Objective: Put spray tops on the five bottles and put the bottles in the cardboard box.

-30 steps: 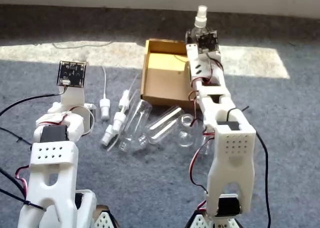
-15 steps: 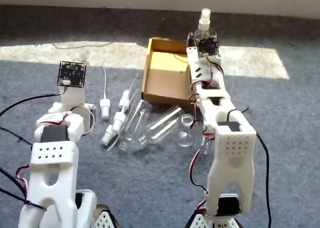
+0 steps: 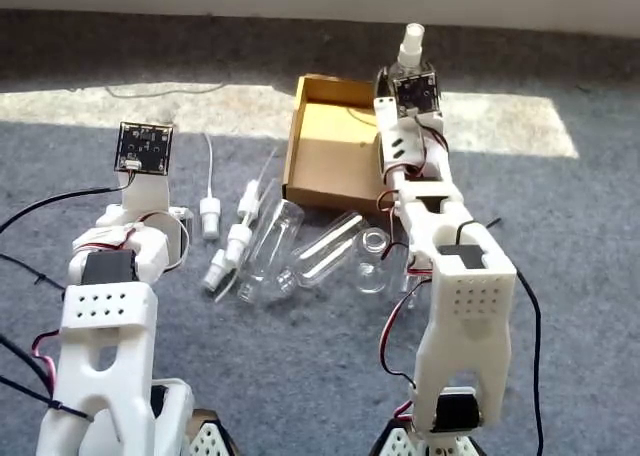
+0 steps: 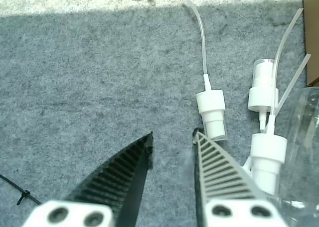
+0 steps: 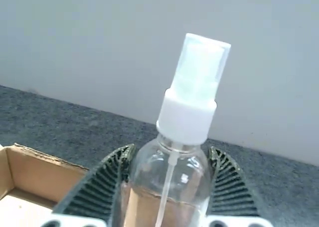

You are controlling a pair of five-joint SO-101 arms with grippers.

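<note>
One capped bottle (image 5: 173, 184) is clamped upright in the right gripper (image 5: 171, 152) by the cardboard box's (image 3: 298, 141) far right corner, so an off-centre release risks clipping the rim and tipping out; left gripper (image 4: 172, 140) hangs open beside loose spray tops (image 4: 212, 110).

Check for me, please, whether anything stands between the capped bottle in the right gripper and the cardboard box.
Nothing visible does. The right gripper holds the capped bottle at the cardboard box's far right corner; the box is open and its visible floor bare, though the arm hides its right edge.
</note>
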